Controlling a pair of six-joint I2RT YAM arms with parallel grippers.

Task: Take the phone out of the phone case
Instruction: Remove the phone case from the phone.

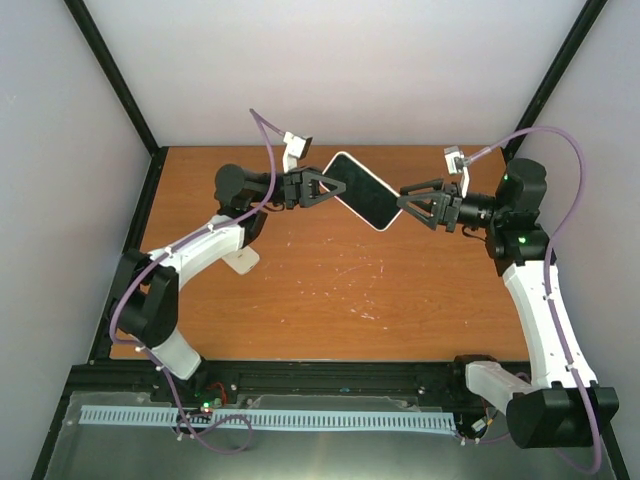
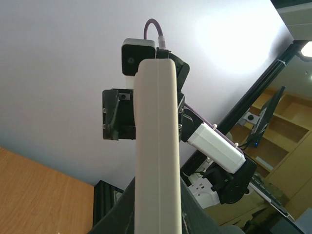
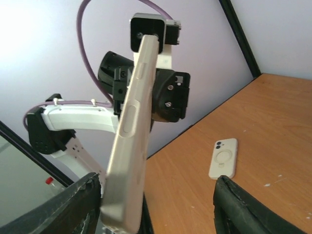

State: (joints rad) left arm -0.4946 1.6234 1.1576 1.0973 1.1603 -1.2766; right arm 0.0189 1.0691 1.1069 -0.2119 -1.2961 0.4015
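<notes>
A cream phone in its phone case (image 1: 360, 190) hangs in the air over the back of the wooden table (image 1: 330, 290), its black face up in the top view. My left gripper (image 1: 335, 186) is shut on its left end; in the left wrist view its edge (image 2: 156, 146) rises from between the dark fingers, showing a seam along it. My right gripper (image 1: 405, 200) stands open at the other end. In the right wrist view the phone's cream edge (image 3: 129, 136) sits close to the left finger (image 3: 73, 204), while the right finger (image 3: 243, 209) is well apart.
A second cream phone-shaped piece (image 1: 238, 260) lies flat on the table under the left arm, showing a camera cut-out and a ring (image 3: 223, 158); I cannot tell whether it is a case or a phone. Black frame posts stand at the table's back corners.
</notes>
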